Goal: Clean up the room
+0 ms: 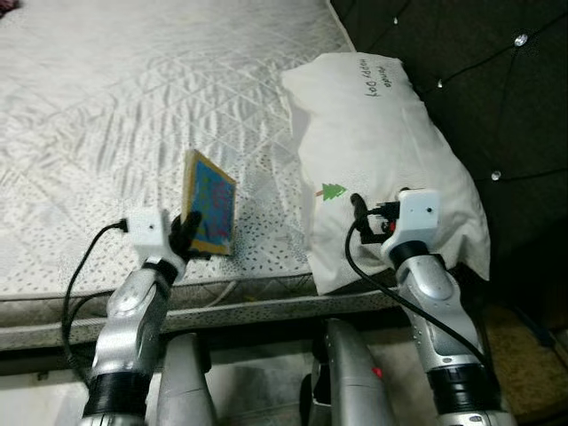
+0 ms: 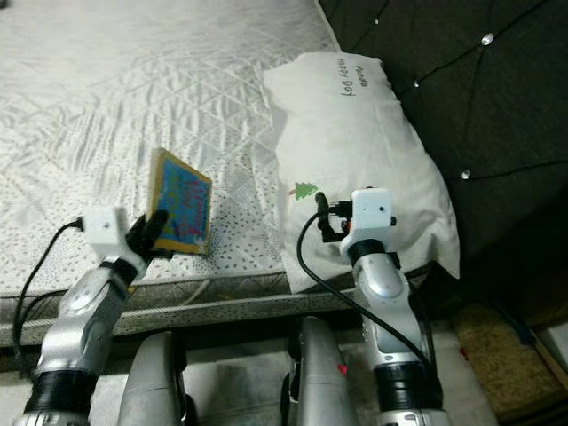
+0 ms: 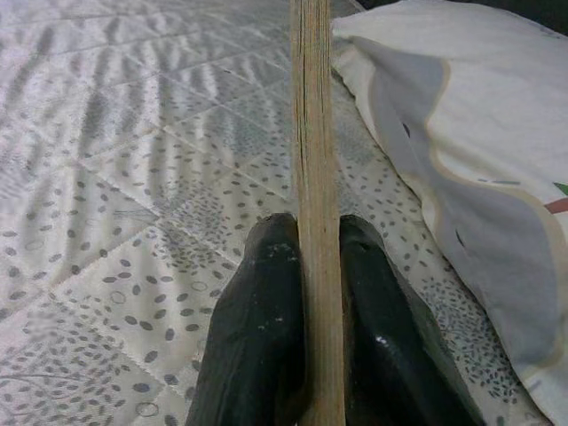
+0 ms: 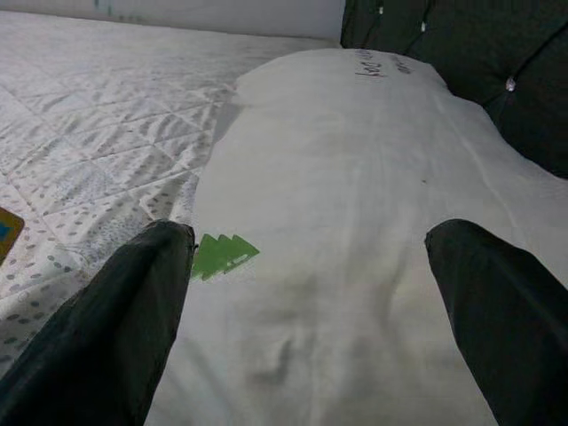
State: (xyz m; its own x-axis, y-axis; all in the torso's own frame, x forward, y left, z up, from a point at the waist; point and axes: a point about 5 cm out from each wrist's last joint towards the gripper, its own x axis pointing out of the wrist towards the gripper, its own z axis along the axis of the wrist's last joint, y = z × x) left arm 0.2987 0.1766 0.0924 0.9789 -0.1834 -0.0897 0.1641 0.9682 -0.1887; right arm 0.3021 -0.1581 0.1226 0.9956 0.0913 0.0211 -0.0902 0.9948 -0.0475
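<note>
My left gripper (image 1: 188,232) is shut on a book with a blue and yellow cover, held upright on edge just above the mattress (image 1: 133,106) near its front edge. In the left wrist view the book's thin edge (image 3: 315,177) stands between the two black fingers (image 3: 257,337). My right gripper (image 1: 359,213) is open, hovering over the front part of a white pillow (image 1: 382,142) with a small green tree print (image 1: 334,191). In the right wrist view the fingers (image 4: 115,328) spread wide over the pillow (image 4: 337,266).
The pillow lies along the bed's right side against a dark tufted headboard (image 1: 479,80). The quilted white mattress stretches away to the left and back. A brownish mat (image 1: 524,355) lies on the floor at lower right.
</note>
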